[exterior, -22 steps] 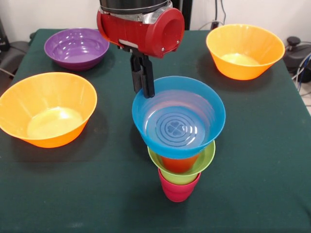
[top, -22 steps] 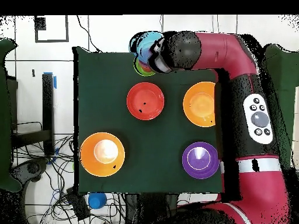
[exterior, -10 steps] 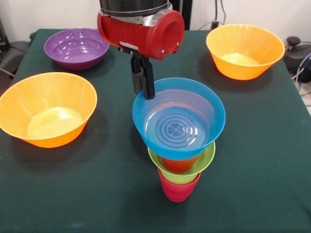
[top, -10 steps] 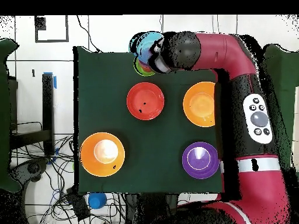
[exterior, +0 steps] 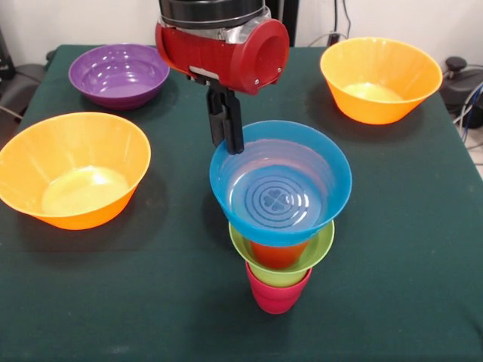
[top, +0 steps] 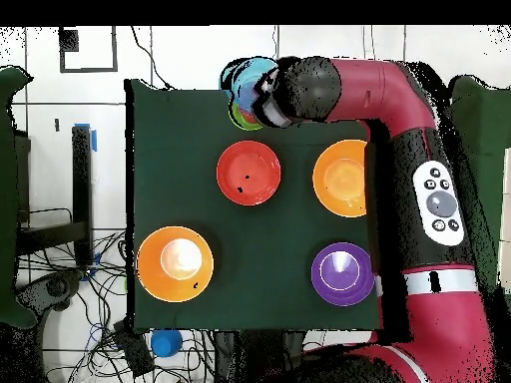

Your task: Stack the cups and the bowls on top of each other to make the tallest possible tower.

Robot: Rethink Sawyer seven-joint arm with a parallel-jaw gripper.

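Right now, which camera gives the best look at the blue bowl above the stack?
The front view. There the blue bowl shows its whole rim and its ringed inside, held above the orange cup with the gripper at its far rim. In the overhead view the blue bowl is at the table's edge, partly hidden by the arm.

Around the tower (exterior: 281,226), bare desk (exterior: 173,302) lies open on its near side, while two orange bowls (exterior: 73,169) (exterior: 380,78) flank it well apart.
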